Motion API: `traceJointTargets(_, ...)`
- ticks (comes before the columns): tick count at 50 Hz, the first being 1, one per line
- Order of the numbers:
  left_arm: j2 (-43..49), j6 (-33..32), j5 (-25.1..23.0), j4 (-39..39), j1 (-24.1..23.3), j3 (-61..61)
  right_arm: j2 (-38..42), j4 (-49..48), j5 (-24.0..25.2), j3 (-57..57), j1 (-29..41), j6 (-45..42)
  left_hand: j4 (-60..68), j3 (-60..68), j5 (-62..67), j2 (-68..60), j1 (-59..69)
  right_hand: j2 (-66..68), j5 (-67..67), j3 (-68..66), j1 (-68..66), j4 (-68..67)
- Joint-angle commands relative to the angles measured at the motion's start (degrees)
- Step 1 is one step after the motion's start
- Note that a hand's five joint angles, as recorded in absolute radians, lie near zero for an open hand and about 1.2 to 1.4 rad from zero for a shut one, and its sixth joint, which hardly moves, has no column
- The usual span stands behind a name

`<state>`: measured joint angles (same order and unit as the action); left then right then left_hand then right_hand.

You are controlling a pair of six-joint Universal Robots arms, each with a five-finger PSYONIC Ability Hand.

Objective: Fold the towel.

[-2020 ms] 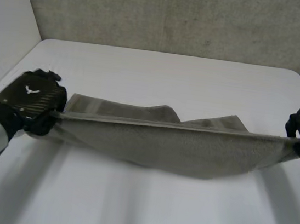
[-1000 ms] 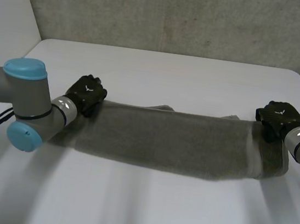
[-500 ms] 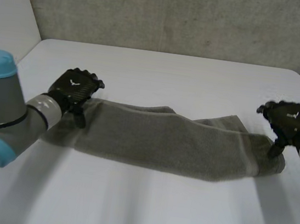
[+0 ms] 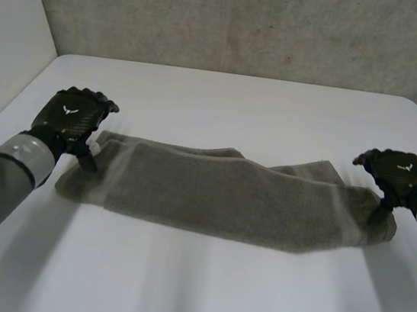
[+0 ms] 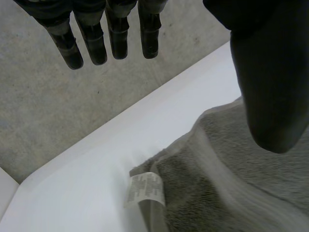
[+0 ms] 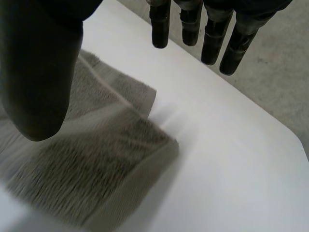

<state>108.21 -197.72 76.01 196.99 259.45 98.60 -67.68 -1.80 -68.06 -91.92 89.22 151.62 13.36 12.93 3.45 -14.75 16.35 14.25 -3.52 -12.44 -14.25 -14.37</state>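
A grey-green towel (image 4: 222, 196) lies folded into a long band across the middle of the white table (image 4: 223, 104). My left hand (image 4: 71, 119) hovers at the towel's left end, fingers straight and spread, holding nothing. In the left wrist view its fingers (image 5: 108, 34) stand clear above the towel's corner (image 5: 212, 164), which carries a white label (image 5: 145, 188). My right hand (image 4: 398, 175) is over the towel's right end, open as well. The right wrist view shows its fingers (image 6: 203, 29) above the folded towel corner (image 6: 96, 169), apart from the cloth.
A grey wall (image 4: 234, 21) runs behind the table's far edge. A white panel (image 4: 10, 30) stands at the left side. Bare tabletop lies in front of the towel and behind it.
Both hands carried the towel's near edge over to the far side, let go of it and opened. They hover at the towel's ends, and the towel now rests flat.
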Motion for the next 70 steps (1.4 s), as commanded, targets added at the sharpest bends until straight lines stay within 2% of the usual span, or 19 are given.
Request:
traceJointTargets(1, 8.14, -1.62, 0.02, -1.16, -0.35, -10.86, 5.02, 3.55, -0.40, 7.28, 3.06, 1.31, -3.36, -2.93, -0.04, 1.34, -2.94, -4.25, 3.52, 2.44, 4.25, 4.37)
traceJointTargets(9, 19.65, -5.83, -0.50, -7.66, -0.61, -25.63, 7.56, 3.73, -0.67, 9.48, 4.82, 1.31, -3.36, -2.93, 1.13, 0.17, -1.77, -4.25, 3.52, 2.44, 4.25, 4.37)
traceJointTargets(13, 25.54, -8.12, -3.66, -10.39, -0.44, -31.79, 8.97, 3.64, -0.49, 9.56, 5.00, 1.31, -3.36, -2.93, 3.32, -2.02, 0.42, -4.25, 3.52, 2.44, 4.25, 4.37)
traceJointTargets(21, 30.30, -8.65, -7.36, -11.80, -1.05, -36.37, 10.73, 2.94, -0.58, 10.44, 5.00, 1.14, -3.36, -2.93, 5.16, -3.86, 2.26, -4.25, 3.52, 2.44, 4.25, 4.37)
traceJointTargets(31, 32.32, -8.56, -10.97, -12.33, -2.81, -39.27, 11.43, 2.59, -0.67, 10.09, 5.00, 0.08, -3.36, -2.93, 8.70, -7.40, 5.80, -4.25, 3.52, 2.44, 4.25, 4.37)
traceJointTargets(40, 35.75, -8.74, -11.14, -17.07, -3.77, -44.11, 11.52, 2.59, -0.67, 9.65, 4.91, -0.09, -3.36, -2.93, 18.11, -16.81, 15.21, -4.25, 3.52, 2.44, 4.25, 4.37)
traceJointTargets(47, 36.19, -8.83, -10.97, -17.52, -3.86, -44.73, 11.43, 2.59, -0.67, 9.74, 4.91, -0.09, -3.36, -2.93, 26.35, -25.05, 23.45, -4.25, 3.52, 2.44, 4.25, 4.37)
traceJointTargets(59, 36.46, -8.92, -10.35, -17.43, -3.77, -44.73, 11.17, 2.59, -0.67, 9.74, 4.91, -0.09, -3.36, -2.93, 26.70, -25.41, 23.80, -4.25, 3.52, 2.44, 4.25, 4.37)
traceJointTargets(61, 36.46, -8.92, -10.35, -17.43, -3.77, -44.73, 11.08, 2.59, -0.67, 9.91, 4.91, -0.09, -3.36, -2.93, 33.39, -32.09, 30.49, -4.25, 3.52, 2.44, 4.25, 4.37)
traceJointTargets(68, 37.33, -9.96, -10.26, -17.52, -3.77, -44.46, 11.34, 2.59, -0.40, 10.79, 4.91, 0.17, -3.36, -2.93, 35.78, -34.48, 32.88, -4.25, 3.52, 2.44, 4.25, 4.37)
traceJointTargets(69, 37.42, -11.10, -10.26, -17.60, -3.77, -44.37, 11.52, 2.59, -0.23, 11.58, 4.82, 0.34, -3.36, -2.93, 42.45, -41.15, 39.55, -4.25, 3.52, 2.44, 4.25, 4.37)
traceJointTargets(70, 37.42, -11.11, -10.26, -17.60, -3.77, -44.37, 11.52, 2.59, -0.23, 11.59, 4.82, 0.34, -3.36, -2.93, 42.52, -41.22, 39.62, -4.25, 3.52, 2.44, 4.25, 4.37)
